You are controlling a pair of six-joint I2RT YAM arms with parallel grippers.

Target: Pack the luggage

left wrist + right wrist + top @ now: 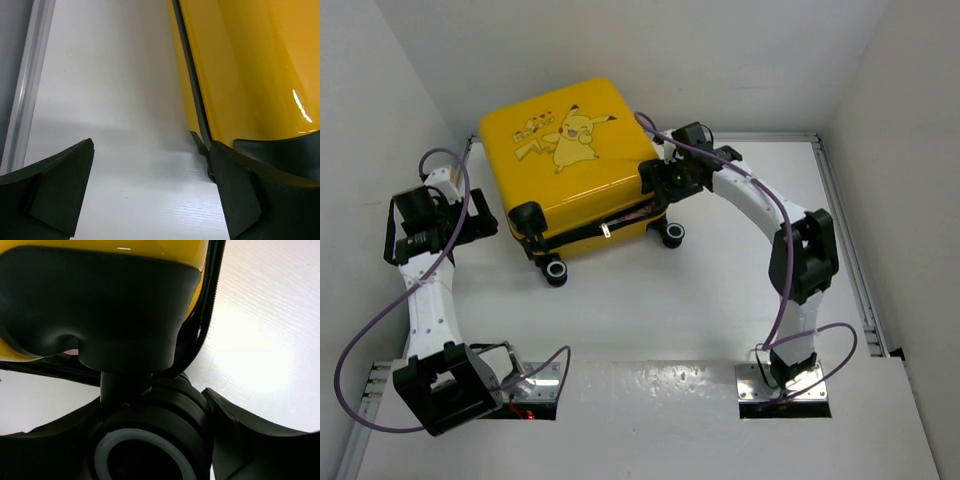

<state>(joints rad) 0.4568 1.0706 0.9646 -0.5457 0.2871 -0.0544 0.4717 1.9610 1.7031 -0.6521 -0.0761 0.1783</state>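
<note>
The luggage (570, 150) is a yellow suitcase lying slightly open on the white table, Pikachu lid up, with its black zipper seam (610, 222) facing me. Two of its black wheels (555, 270) (672, 233) stick out at the near side. My left gripper (485, 218) stands open at the case's left side; in the left wrist view its right finger (240, 190) lies against the yellow shell (250, 65), and only bare table lies between the fingers of the gripper (151, 145). My right gripper (655, 180) is at the case's right corner. There the gripper (145, 410) is closed round a black wheel (150, 440).
Metal rails (840, 220) (25, 100) run along the table's left and right edges, with white walls behind them. The arm bases (780, 385) sit at the near edge. Purple cables (360, 340) loop beside both arms.
</note>
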